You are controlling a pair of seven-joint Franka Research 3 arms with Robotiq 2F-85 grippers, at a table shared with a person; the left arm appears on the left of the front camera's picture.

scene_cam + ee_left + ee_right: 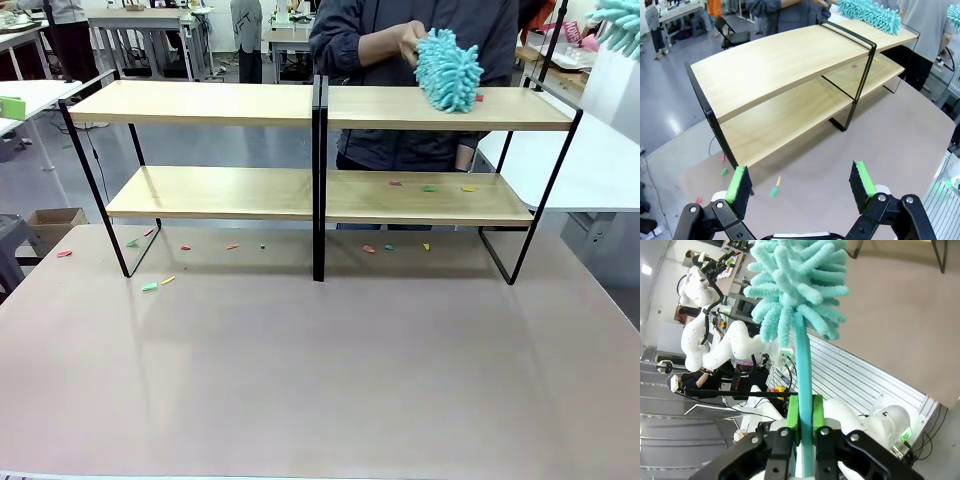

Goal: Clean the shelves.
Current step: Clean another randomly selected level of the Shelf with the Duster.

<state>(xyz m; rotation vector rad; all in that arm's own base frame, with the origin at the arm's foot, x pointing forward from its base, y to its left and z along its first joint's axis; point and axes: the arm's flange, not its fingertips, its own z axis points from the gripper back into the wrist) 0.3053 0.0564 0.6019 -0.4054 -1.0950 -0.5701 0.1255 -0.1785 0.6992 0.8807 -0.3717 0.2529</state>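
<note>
My left gripper is spread wide, and the light wooden shelves on a black frame stand ahead of it. My right gripper pinches a fluffy teal duster.

Around you were a shiny grey floor, white tables and a cardboard box.

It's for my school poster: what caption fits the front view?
A person's hand holds a teal fluffy duster on the shelves' top board; coloured scraps lie below.
</note>
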